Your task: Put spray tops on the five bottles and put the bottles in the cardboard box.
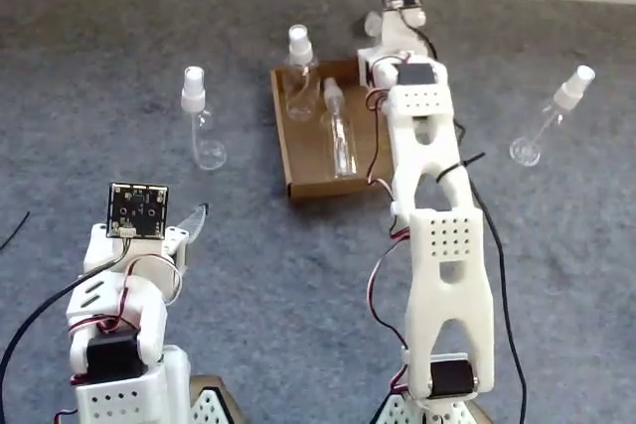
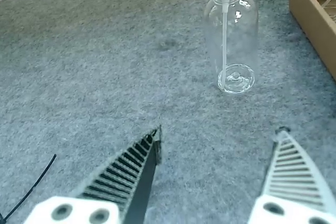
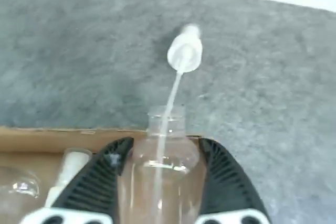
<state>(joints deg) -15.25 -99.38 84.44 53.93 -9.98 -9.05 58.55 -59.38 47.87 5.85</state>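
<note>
While ribbed R end effector (image 3: 165,148) clamps clear bottle (image 3: 160,182), spray top (image 3: 185,53) unseated.

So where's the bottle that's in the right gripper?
In the right wrist view the bottle sits in the right gripper, over the far edge of the cardboard box, its spray top lifted off the neck.

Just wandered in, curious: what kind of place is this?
Probably a robotics lab or hobby test bench: white left arm and right arm with exposed wiring, a grey carpeted table, clear spray bottle and cardboard box as practice props.
</note>
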